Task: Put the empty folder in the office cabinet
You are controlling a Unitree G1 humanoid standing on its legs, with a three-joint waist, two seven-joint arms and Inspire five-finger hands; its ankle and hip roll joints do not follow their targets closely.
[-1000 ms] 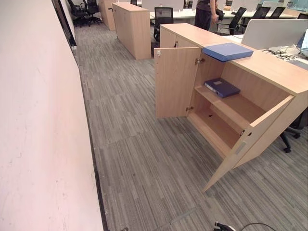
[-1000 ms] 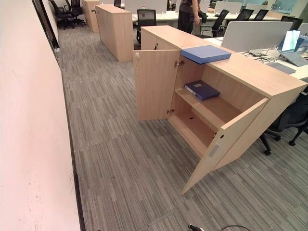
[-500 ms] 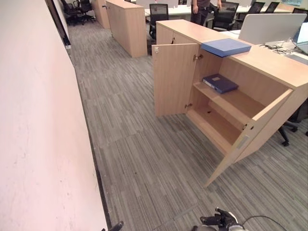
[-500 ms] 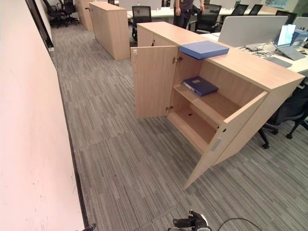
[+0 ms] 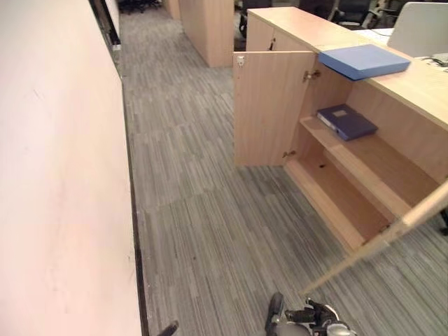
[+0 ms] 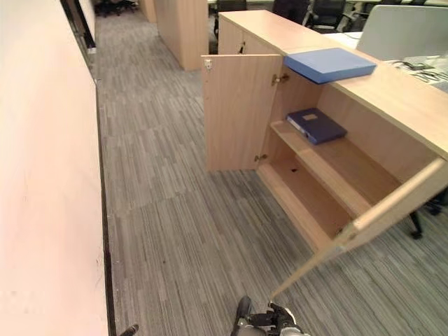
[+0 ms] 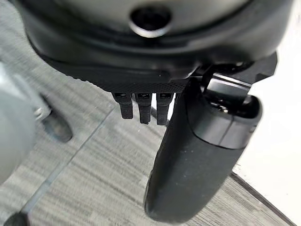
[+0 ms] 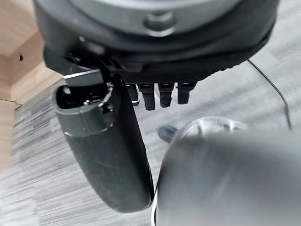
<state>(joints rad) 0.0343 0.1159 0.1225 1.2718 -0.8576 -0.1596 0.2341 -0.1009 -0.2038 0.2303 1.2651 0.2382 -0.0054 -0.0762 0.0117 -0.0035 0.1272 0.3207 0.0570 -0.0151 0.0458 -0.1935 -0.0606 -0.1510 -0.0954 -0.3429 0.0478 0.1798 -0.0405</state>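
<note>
A light blue folder (image 5: pixel 364 61) lies flat on top of the wooden office cabinet (image 5: pixel 420 84), near its left end. Both cabinet doors stand open. Inside, a dark blue folder (image 5: pixel 345 121) lies on the upper shelf (image 6: pixel 350 175); the bottom shelf (image 5: pixel 336 203) is bare. My right hand (image 5: pixel 313 320) hangs low over the carpet, well short of the cabinet, its fingers relaxed and holding nothing. In its wrist view my left hand (image 7: pixel 197 155) hangs beside the wall with straight fingers and nothing in it. My right hand (image 8: pixel 103 155) shows the same way, over the carpet.
The cabinet's right door (image 5: pixel 392 234) juts out over the carpet toward me; the left door (image 5: pixel 269 105) stands square to the cabinet. A pale wall (image 5: pixel 63 175) runs along my left. A second cabinet (image 5: pixel 210 28) stands further back. Desks with a partition (image 6: pixel 406 31) lie behind.
The camera has moved closer and tipped down, so the cabinet looks nearer and the person at the back has almost left the view. My right hand shows more at the lower edge.
</note>
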